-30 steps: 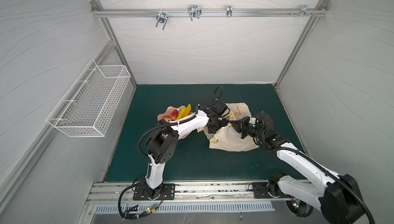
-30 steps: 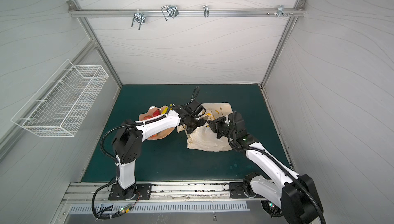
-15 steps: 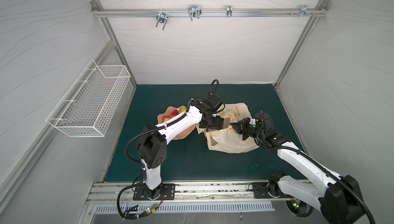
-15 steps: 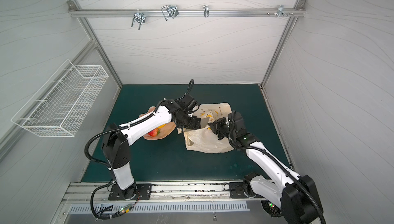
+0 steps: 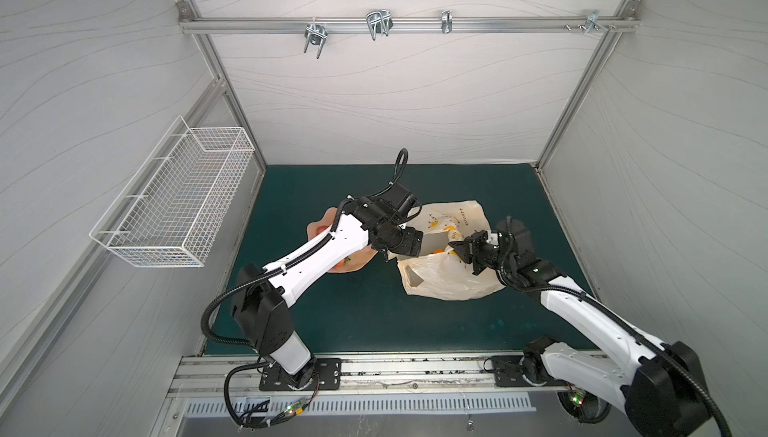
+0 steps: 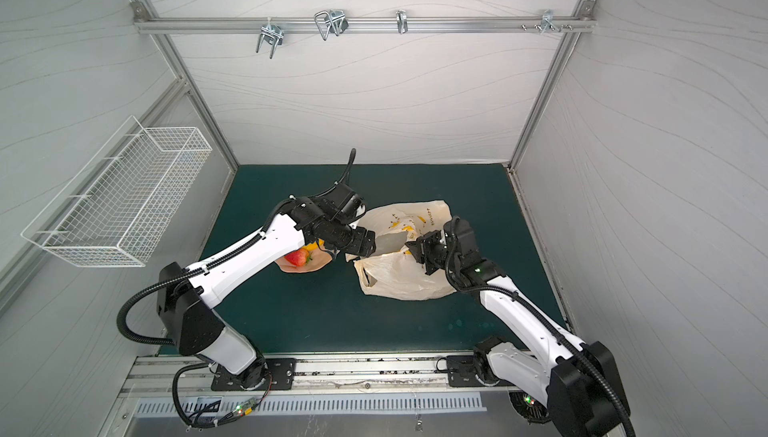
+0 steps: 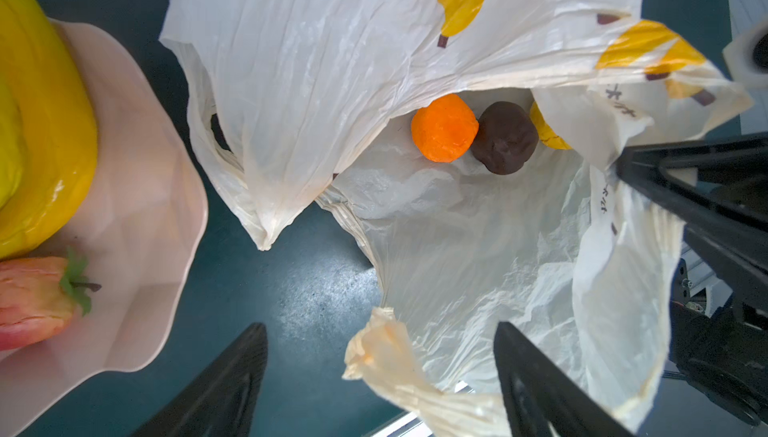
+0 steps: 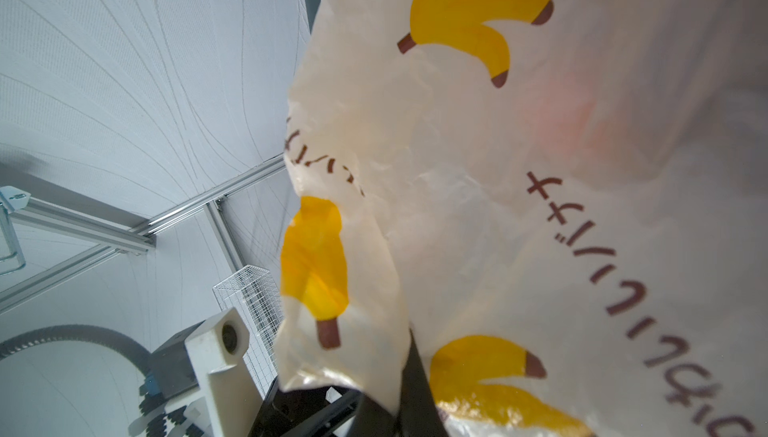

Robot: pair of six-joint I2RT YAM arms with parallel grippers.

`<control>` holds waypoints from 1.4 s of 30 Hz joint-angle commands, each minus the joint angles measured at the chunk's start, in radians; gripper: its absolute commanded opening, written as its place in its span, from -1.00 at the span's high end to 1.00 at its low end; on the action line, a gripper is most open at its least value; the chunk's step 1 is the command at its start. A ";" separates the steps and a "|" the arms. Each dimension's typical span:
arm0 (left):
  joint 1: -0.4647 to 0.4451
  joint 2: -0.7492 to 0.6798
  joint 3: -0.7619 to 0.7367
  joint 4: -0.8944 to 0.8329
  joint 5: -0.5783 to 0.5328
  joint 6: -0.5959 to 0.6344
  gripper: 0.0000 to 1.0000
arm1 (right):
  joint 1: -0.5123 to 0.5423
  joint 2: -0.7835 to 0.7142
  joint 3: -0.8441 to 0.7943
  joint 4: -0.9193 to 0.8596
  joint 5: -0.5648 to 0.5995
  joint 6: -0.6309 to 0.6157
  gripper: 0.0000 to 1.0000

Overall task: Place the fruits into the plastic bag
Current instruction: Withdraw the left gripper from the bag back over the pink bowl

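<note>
In both top views I'm seeing the plastic bag (image 5: 449, 285) lying on the tabletop (image 5: 353, 322), the right gripper (image 5: 455, 246) pinching its raised rim, and the left gripper (image 5: 388, 255) hanging wide open and empty between bag and dish (image 5: 326, 216). Left wrist is showing the orange (image 7: 444, 128) touching the dark purple piece (image 7: 505, 137) inside the bag, with the strawberry (image 7: 33, 297) and a yellow fruit (image 7: 45, 123) sitting in the dish. Right wrist is showing bag plastic clamped between closed jaws.

Inside the plastic bag (image 7: 332, 81), a yellow fruit (image 7: 546, 131) lies mostly under a fold, kind unclear. Beside the bag, strawberry (image 7: 33, 302) and yellow bananas (image 7: 45, 123) are cropped at the edge; from above, the left arm (image 6: 257, 256) hides most of the dish (image 6: 322, 263).
</note>
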 commanded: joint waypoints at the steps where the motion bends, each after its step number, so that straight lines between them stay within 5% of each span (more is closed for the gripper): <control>1: 0.009 -0.045 -0.005 0.001 -0.016 0.033 -0.74 | -0.006 -0.015 0.032 -0.015 0.013 0.011 1.00; 24: 0.155 -0.206 -0.123 -0.038 -0.078 -0.014 -0.74 | -0.005 -0.024 0.022 -0.026 0.017 0.004 1.00; 42: 0.300 -0.144 -0.172 -0.151 -0.132 -0.014 -0.74 | -0.006 -0.009 0.026 -0.022 0.009 0.002 1.00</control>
